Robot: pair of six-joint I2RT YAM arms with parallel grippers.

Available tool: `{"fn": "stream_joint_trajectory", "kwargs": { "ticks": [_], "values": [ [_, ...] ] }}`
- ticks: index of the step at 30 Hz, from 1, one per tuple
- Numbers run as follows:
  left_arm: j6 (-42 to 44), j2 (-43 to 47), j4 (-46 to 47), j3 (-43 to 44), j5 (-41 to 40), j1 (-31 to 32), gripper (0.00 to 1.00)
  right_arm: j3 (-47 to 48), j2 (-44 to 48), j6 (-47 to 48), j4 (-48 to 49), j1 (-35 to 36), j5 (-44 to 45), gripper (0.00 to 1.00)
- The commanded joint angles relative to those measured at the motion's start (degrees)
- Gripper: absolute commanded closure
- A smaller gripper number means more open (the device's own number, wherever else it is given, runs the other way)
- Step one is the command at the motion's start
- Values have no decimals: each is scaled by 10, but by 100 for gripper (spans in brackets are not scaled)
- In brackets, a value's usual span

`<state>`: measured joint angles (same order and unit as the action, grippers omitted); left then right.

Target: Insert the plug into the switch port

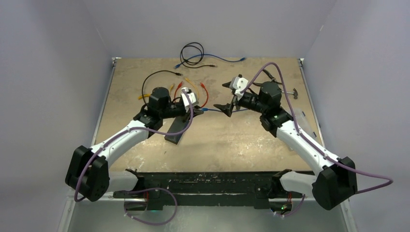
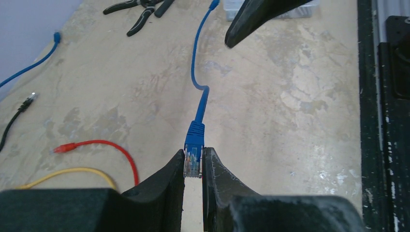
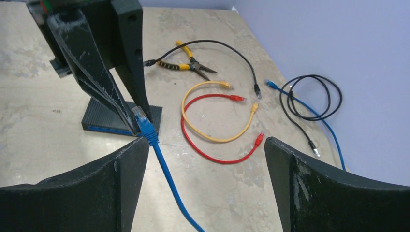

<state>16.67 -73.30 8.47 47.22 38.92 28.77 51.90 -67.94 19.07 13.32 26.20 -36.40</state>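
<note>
Left pincer (image 2: 194,153) is clamped on the blue plug (image 2: 195,135), jaws nearly together on its clear tip, with the blue cable (image 2: 193,58) running off from it across the board. Right pincer (image 3: 205,143) faces it with jaws spread wide, holding nothing. Switch (image 3: 96,118) lies flat just behind the left pincer's fingers. The plug is well above the switch, not in contact with it. Surface: worn tan table (image 1: 232,140), mottled and scuffed, enclosed by pale lilac-grey walls (image 1: 208,24). To the far side of the left pincer lie a red cable (image 3: 217,157) and a yellow cable (image 3: 203,133), looped together, and yellow-handled pliers (image 3: 191,63). Containers: one clear plastic box (image 2: 312,10) behind the right pincer, its contents not discernible.
</note>
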Motion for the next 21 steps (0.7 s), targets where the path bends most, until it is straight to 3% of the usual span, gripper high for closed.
{"fn": "stream_joint_trajectory", "kwargs": {
  "ticks": [1,11,21],
  "values": [
    [-46,1,62,-6,67,-3,100,-23,-13,31,48,0,-54,10],
    [-28,-1,57,-9,82,-3,100,8,-76,59,-12,0,-163,27],
    [-43,1,75,-12,93,-3,100,36,-115,55,-12,1,-205,47]
  ]
}}
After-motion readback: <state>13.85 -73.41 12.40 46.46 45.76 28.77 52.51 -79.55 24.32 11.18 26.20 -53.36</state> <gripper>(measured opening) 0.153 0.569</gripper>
